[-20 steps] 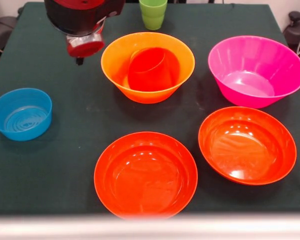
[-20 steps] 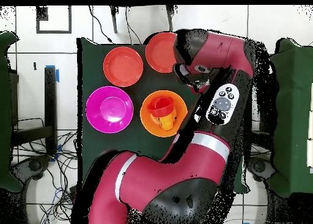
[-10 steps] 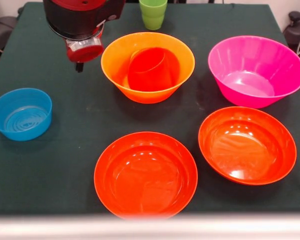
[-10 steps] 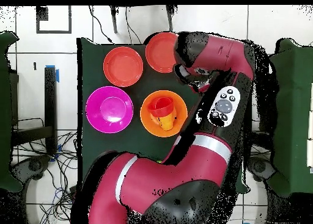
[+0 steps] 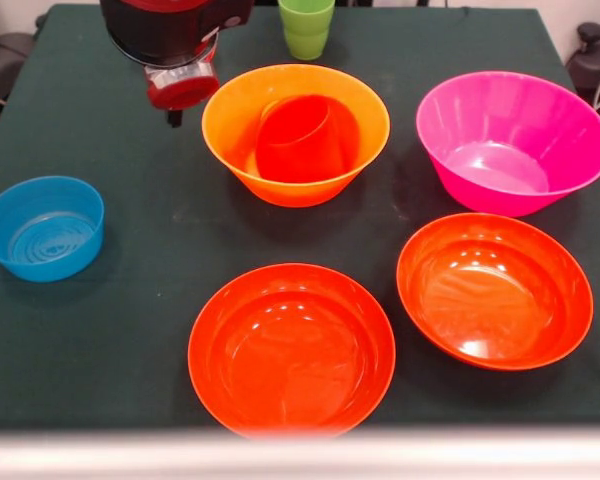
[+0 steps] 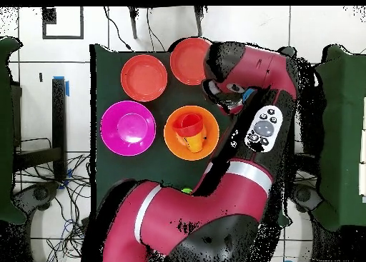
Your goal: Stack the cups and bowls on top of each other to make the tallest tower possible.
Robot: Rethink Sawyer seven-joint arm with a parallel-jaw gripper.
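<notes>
Bowls sit nearest: two wide red-orange ones, the first red-orange bowl at the bench's front edge and the second red-orange bowl just beside it to the right. Left of these, well apart, stands the small blue bowl. Behind comes the big orange bowl with a red-orange cup lying tilted inside it, and the big pink bowl to its right. Farthest back a green cup stands upright, just behind the orange bowl. That makes five bowls and two cups in sight, with no tower yet beyond the cup resting in the orange bowl.

Above the bench, left of the orange bowl and holding nothing, hangs the gripper; I cannot tell whether it is spread or pressed together, since only its round red end and a dark tip show.

Judging from where it hangs, the step in hand seems to be a reach towards something to pick up. A good approach would be to come straight down over a rim, grip the wall squarely, and lift clear before moving, so the glossy plastic does not slip or knock a neighbour.
</notes>
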